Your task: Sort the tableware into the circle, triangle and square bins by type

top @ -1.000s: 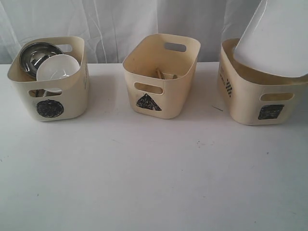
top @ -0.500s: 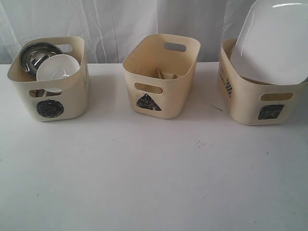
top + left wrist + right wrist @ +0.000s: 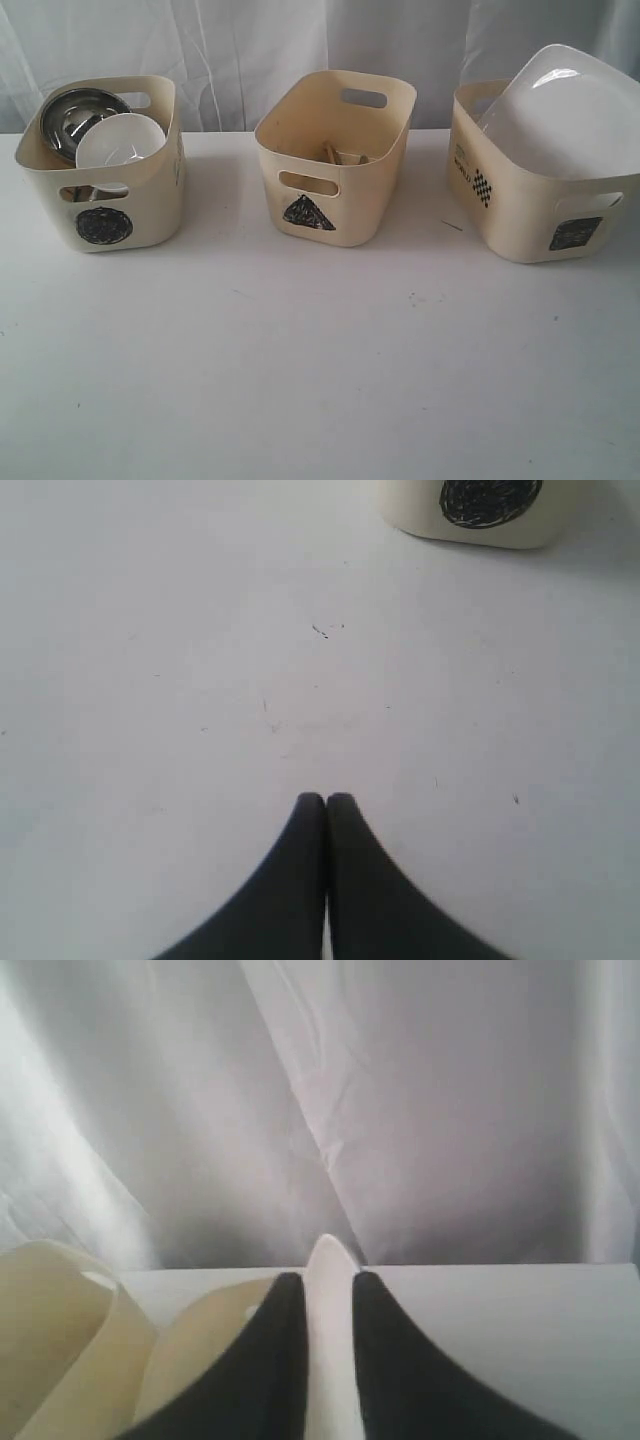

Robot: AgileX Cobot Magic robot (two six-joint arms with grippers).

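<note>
Three cream bins stand in a row. The circle bin on the left holds a steel bowl and a small white bowl. Wooden chopsticks lie in the triangle bin in the middle. The large white plate leans tilted inside the square bin on the right. My right gripper is partly open around the plate's rim, beside a cream bin wall. My left gripper is shut and empty above bare table, near the circle bin. Neither gripper shows in the exterior view.
The white table stretches in front of the bins. A white curtain hangs right behind them, also filling the right wrist view as the curtain. The square bin sits at the table's right edge.
The white plate has come down and tipped flatter into the square bin, whose near wall has shifted slightly. The other two bins have not moved.
</note>
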